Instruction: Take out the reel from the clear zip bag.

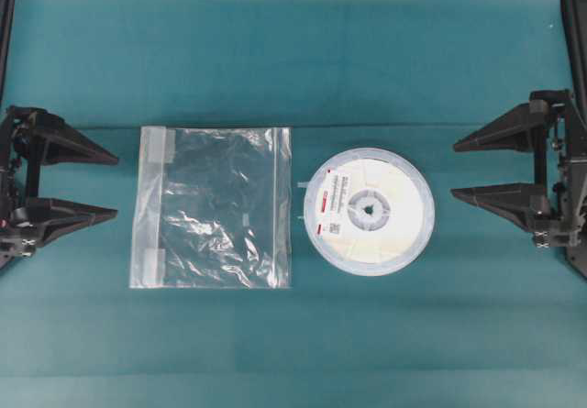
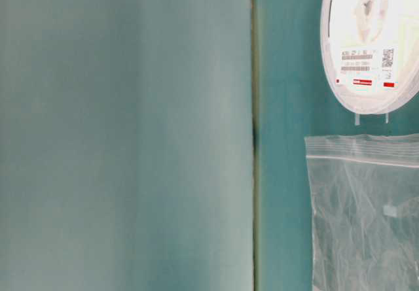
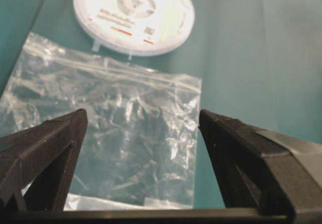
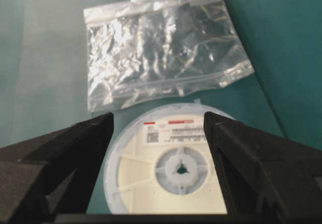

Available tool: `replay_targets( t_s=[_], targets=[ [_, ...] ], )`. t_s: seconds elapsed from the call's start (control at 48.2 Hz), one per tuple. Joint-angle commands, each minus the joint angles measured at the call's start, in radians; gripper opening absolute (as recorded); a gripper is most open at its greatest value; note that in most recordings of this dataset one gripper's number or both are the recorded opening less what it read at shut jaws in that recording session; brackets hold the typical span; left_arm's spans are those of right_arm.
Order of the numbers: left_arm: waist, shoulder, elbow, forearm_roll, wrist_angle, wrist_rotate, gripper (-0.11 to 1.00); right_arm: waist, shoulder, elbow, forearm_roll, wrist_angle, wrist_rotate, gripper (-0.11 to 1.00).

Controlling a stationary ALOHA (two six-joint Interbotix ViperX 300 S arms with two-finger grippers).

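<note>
Reel (image 1: pixel 371 211) flat on teal table (image 1: pixel 293 60) right of centre, outside clear zip bag (image 1: pixel 213 208), narrow gap between them, left gripper (image 1: pixel 116 188) and right gripper (image 1: pixel 452 170) spread wide at frame edges, holding nothing.

Printed label on the reel, wording too small to read

The reel (image 1: pixel 370 211) is carrying a white label (image 2: pixel 364 67) that is showing several lines of fine dark print, a square matrix code at one end and two small red blocks along its edge, one holding pale characters; none of it is resolving into readable letters or numbers in any view, and the clear zip bag (image 1: pixel 213 208) is showing no print
</note>
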Motion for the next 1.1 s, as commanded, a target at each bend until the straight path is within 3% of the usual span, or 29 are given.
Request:
replay_targets(
  t_s=[0.0, 1.079],
  targets=[
    [-0.002, -0.002, -0.020, 0.002, 0.006, -0.002, 0.96, 0.002, -0.002, -0.011, 0.005, -0.011, 0.006, 0.88],
    [-0.002, -0.035, -0.020, 0.002, 0.011, 0.003, 0.94, 0.009, -0.015, -0.011, 0.006, -0.011, 0.017, 0.89]
  ],
)
